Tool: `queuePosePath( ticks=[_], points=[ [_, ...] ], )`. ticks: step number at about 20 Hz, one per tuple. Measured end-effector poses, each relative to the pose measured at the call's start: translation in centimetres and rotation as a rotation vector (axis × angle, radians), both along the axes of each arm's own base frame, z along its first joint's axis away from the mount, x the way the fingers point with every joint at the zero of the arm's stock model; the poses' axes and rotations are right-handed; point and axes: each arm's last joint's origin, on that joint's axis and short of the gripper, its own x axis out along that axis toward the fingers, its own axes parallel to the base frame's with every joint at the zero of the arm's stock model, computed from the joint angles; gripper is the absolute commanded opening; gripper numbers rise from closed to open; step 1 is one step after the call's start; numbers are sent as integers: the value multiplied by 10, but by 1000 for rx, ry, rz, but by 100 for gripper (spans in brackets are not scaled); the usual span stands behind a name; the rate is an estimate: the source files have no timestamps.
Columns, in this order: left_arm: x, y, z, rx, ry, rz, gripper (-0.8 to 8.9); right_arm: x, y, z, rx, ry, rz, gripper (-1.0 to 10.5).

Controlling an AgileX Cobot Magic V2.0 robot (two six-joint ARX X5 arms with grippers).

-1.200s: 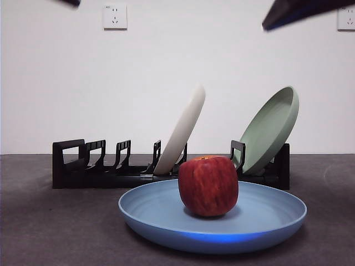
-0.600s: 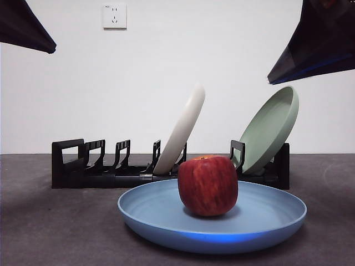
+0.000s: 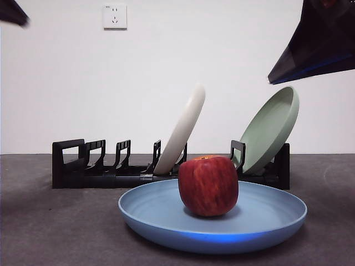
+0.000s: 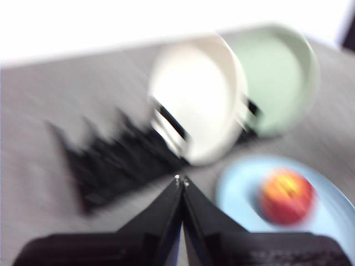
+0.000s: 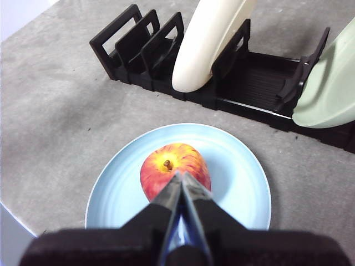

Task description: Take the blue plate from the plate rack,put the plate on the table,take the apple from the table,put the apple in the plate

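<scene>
Apple sitting in the blue plate, both my arms hanging clear above.

The apple (image 3: pixel 208 186) is resting upright in the blue plate (image 3: pixel 166 219), which is lying flat on the tabletop (image 3: pixel 50 233) just in front of the plate rack (image 3: pixel 105 172). My right end effector (image 5: pixel 181 183) is hovering over it, pressed together and empty; my left end effector (image 4: pixel 181 182) is likewise closed. The apple looks firm, smooth and rollable (best gripped across its widest part). No readable writing showing anywhere.
</scene>
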Motion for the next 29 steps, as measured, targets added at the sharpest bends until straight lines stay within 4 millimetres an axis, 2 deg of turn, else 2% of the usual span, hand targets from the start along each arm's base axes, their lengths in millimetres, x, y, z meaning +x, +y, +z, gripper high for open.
queuePosePath(
  ticks=[4,6,9,13,16,18,23,29],
  points=[
    [-17,28,12,-31,-144,166,-3,0,0,0,0,0,-1,-11],
    [-19,36,3,-6,-162,240,-3,0,0,0,0,0,-1,-11],
    [-17,44,-28,37,-128,328,-3,0,0,0,0,0,-1,-11],
    [-11,51,-71,38,-180,405,-3,0,0,0,0,-1,-1,-11],
    [-9,53,-104,37,-194,427,-3,0,0,0,0,0,-1,-11],
    [-9,53,-118,40,-184,430,-3,0,0,0,0,-1,-1,-11],
    [-11,53,-128,56,-136,432,-3,0,0,0,0,-1,0,-11],
    [-11,53,-129,58,-127,431,-3,0,0,0,0,-1,-1,-11]
  ],
)
